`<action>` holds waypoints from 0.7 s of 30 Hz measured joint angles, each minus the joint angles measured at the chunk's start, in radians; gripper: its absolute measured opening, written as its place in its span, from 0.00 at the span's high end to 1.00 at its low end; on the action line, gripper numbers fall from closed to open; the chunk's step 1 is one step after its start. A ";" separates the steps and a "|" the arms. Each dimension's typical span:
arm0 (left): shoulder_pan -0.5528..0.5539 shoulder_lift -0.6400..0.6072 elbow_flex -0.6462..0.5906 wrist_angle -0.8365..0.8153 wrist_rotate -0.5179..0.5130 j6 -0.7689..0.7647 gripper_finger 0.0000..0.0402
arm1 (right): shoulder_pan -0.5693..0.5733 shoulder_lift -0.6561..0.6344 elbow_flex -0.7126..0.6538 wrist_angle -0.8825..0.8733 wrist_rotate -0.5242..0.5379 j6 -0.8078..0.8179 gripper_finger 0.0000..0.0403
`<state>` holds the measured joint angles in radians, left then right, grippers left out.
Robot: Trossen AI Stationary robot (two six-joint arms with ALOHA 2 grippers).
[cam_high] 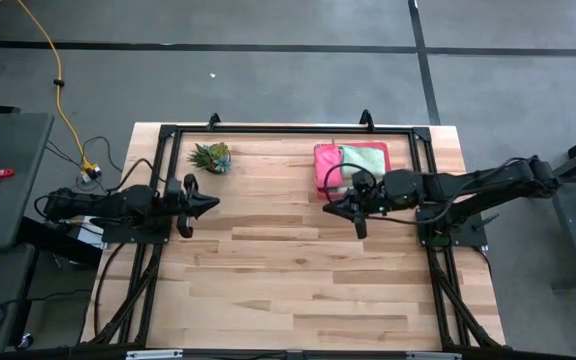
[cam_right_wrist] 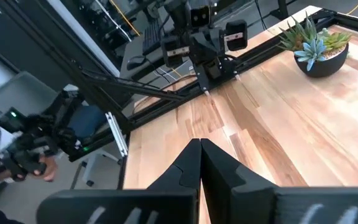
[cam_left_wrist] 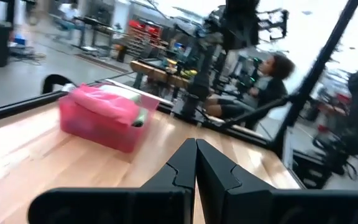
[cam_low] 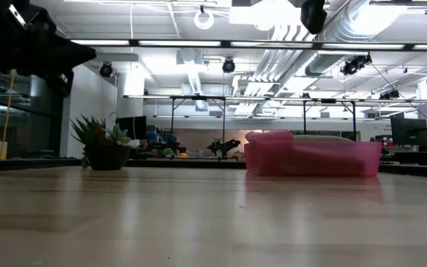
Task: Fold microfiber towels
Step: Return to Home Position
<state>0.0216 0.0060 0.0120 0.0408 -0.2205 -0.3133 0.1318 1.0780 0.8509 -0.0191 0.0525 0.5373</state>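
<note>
table (cam_high: pixel 298 290): light wood planks, black frame on its edges | plant (cam_high: pixel 211 157): 1, spiky, dark bowl, table's far-left part | pink bin (cam_low: pixel 325 162): table's far-right part | yellow cable (cam_high: pixel 59 80): floor beyond table's far-left corner | person (cam_left_wrist: pixel 272 81): seated beyond table

Overhead cam down, low cam table-level, wrist cams fwd, table (cam_high: pixel 298 280) shared

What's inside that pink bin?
A pink towel and a light green towel lie side by side on top in the bin. Whatever is beneath them is covered.
</note>
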 joint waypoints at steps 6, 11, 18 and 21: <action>0.003 0.000 0.000 -0.030 0.187 0.036 1.00 | 0.007 -0.046 -0.008 0.004 -0.001 0.013 1.00; 0.012 0.000 0.000 -0.033 0.207 0.013 1.00 | 0.009 -0.121 -0.159 0.165 0.005 0.075 1.00; 0.013 0.001 0.000 -0.033 0.207 0.056 1.00 | -0.061 -0.279 -0.400 0.335 -0.005 0.119 1.00; 0.013 0.001 0.000 -0.033 0.207 0.055 1.00 | -0.144 -0.368 -0.487 0.334 -0.059 0.118 1.00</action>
<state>0.0341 0.0071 0.0120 0.0078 -0.0139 -0.2581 -0.0117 0.7102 0.3635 0.3149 -0.0061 0.6555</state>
